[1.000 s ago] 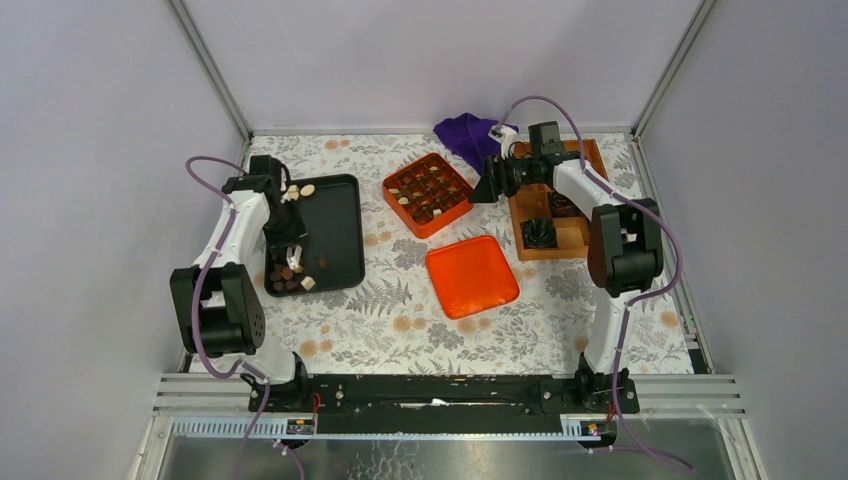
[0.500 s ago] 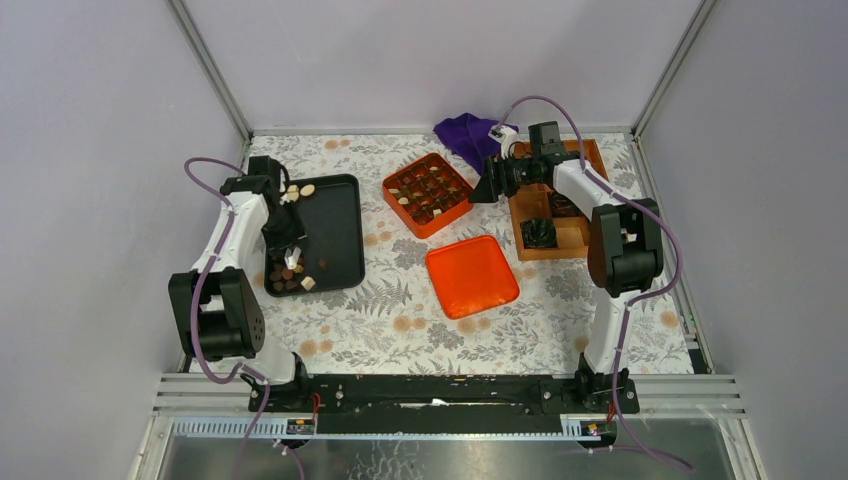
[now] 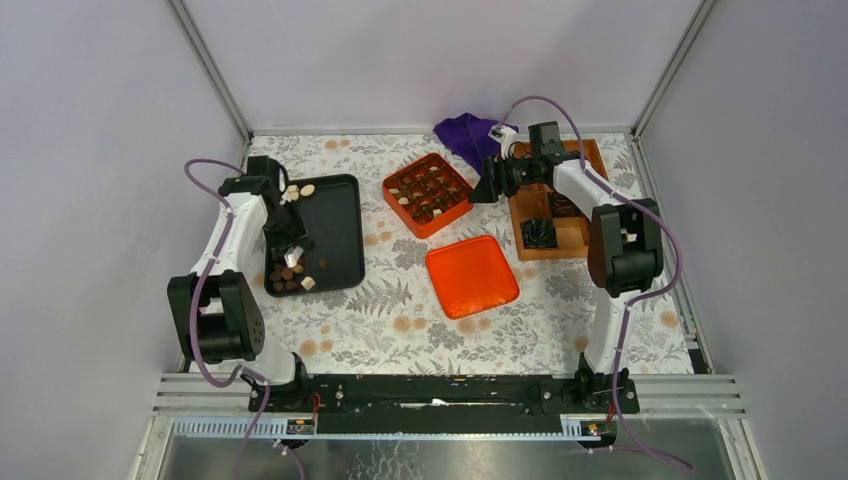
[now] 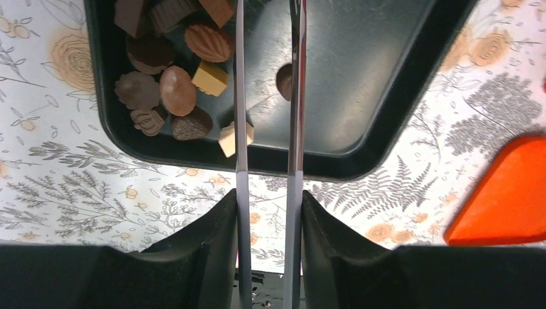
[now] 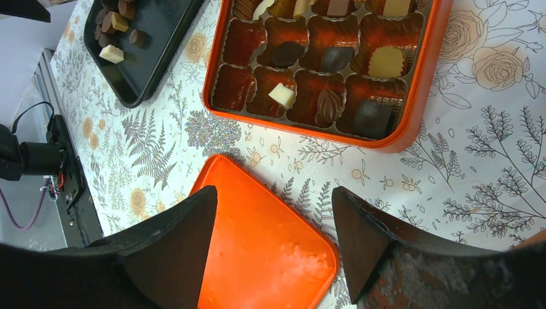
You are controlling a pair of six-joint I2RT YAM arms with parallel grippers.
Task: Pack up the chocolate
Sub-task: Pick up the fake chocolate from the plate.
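Top external view: the left gripper (image 3: pixel 289 250) is being held over the black tray (image 3: pixel 335 215), and it is being seen in nearly the same place as a second ago. Its fingers (image 4: pixel 240 96) are being kept clamped on a pair of metal tongs, with the thin arms a little apart. The chocolate (image 4: pixel 177 90) is lying in a pile at the tray's near left corner, just beside the tongs' arms. One dark piece (image 4: pixel 282 80) is lying alone on the tray floor between them. More pieces are being kept in the cups of the orange box (image 5: pixel 412 109). The right gripper (image 5: pixel 273 196) is being held where it was before, over the bench (image 3: pixel 400 320) near the box and the orange lid (image 5: pixel 257 257). Its fingers are being kept wide apart and empty.
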